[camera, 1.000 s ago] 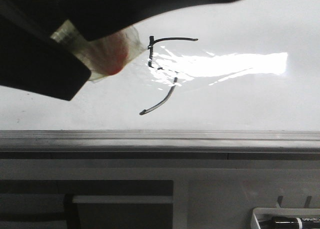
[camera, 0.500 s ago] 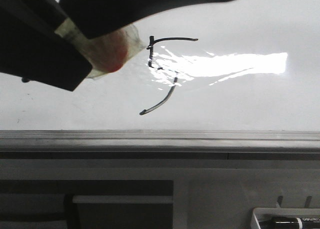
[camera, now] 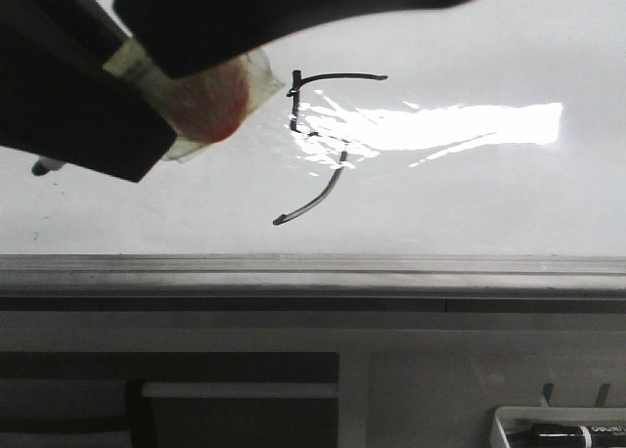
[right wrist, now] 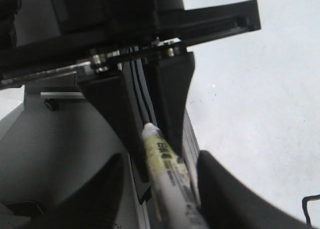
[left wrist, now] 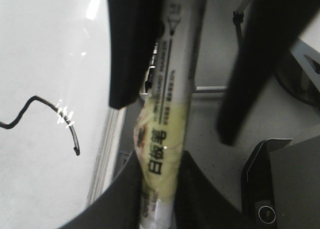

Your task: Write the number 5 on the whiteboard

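Standing upright on the whiteboard (camera: pixel 489 203), number 5 (camera: pixel 323 145) tail curls down-left; both jaws grasp markers.

Glare washes out the number 5 (camera: pixel 318 140) mid-stroke (marker (camera: pixel 579 432) cropped).

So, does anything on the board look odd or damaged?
Yes. The number 5 on the whiteboard looks broken: its middle part is lost in the bright glare, so the top bar and the curved tail seem apart. Whether ink is missing there cannot be told. Nothing looks spilled or damaged.
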Tool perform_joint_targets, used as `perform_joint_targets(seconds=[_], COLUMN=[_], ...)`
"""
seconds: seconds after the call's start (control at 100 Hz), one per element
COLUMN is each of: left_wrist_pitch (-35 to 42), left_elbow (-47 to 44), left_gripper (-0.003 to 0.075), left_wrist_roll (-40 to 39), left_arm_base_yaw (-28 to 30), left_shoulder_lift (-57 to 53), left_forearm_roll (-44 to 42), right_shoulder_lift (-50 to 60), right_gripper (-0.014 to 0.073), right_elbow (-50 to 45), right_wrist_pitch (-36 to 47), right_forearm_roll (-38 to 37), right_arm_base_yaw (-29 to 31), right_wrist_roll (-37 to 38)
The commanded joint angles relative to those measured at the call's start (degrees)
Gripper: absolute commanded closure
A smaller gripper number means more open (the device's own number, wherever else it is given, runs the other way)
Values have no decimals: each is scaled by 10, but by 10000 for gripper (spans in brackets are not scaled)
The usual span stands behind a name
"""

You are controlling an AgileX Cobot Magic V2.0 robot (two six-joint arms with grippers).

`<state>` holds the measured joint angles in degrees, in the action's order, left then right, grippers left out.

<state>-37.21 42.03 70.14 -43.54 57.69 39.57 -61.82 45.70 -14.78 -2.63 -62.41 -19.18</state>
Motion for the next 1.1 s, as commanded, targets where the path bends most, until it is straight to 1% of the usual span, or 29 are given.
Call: perform_joint_targets(seconds=[0.0, 0.03, 0.07, 0.22, 0.32, 0.37, 0.41, 0.46, 0.49, 0.51, 0.56, 0.58, 0.61, 0.63, 0.72, 0.81, 0.89, 0.96, 1.02, 1.09], left_wrist_pitch=[47, 47, 47, 49, 72, 91, 116, 152, 176, 193, 236, 251, 271, 283, 318, 344, 372, 412, 440, 455], left_elbow=[18, 18, 18, 18, 17, 16, 13, 6, 0, -2, -12, -14, -18, -20, -21, -21, -21, -21, -21, -21], left_gripper=[741, 741, 741, 741, 741, 741, 741, 741, 741, 741, 741, 741, 741, 741, 741, 741, 741, 741, 741, 741], left_wrist_roll=[-25, -25, -25, -46, -98, -131, -164, -205, -228, -246, -287, -302, -317, -324, -346, -367, -367, -367, -367, -367], left_arm_base_yaw=[2, 2, 2, 2, 2, 2, 2, 2, 2, 2, 2, 2, 2, 2, 2, 2, 2, 2, 2, 2], left_shoulder_lift=[-5, -5, -5, -5, -5, -5, -5, -5, -5, -5, -4, -3, 0, 1, 20, 46, 69, 81, 88, 99], left_forearm_roll=[20, 24, 33, 41, 41, 41, 41, 41, 41, 41, 41, 41, 41, 41, 42, 45, 45, 48, 72, 97], right_shoulder_lift=[19, 24, 33, 82, 118, 136, 152, 169, 177, 184, 196, 200, 205, 209, 217, 219, 219, 219, 219, 219], right_gripper=[116, 84, 65, 69, 71, 90, 136, 224, 306, 342, 496, 534, 626, 662, 655, 655, 655, 655, 655, 655], right_elbow=[16, 16, 16, 16, 16, 16, 16, 16, 16, 16, 16, 16, 16, 16, 16, 16, 16, 16, 16, 16], right_wrist_pitch=[35, 35, 35, 40, 39, 39, 36, 32, 30, 27, 18, 14, 6, 0, -20, -38, -45, -48, -50, -56], right_forearm_roll=[-13, -17, -21, -32, -32, -32, -28, -20, -12, -6, 10, 16, 22, 26, 41, 47, 48, 52, 52, 52], right_arm_base_yaw=[-1, -1, -1, 7, 38, 57, 71, 95, 107, 116, 137, 146, 157, 164, 192, 207, 208, 208, 208, 208], right_wrist_roll=[-5, -5, -5, -4, 0, 8, 8, 9, 9, 9, 10, 10, 10, 10, 10, 10, 10, 10, 10, 10])
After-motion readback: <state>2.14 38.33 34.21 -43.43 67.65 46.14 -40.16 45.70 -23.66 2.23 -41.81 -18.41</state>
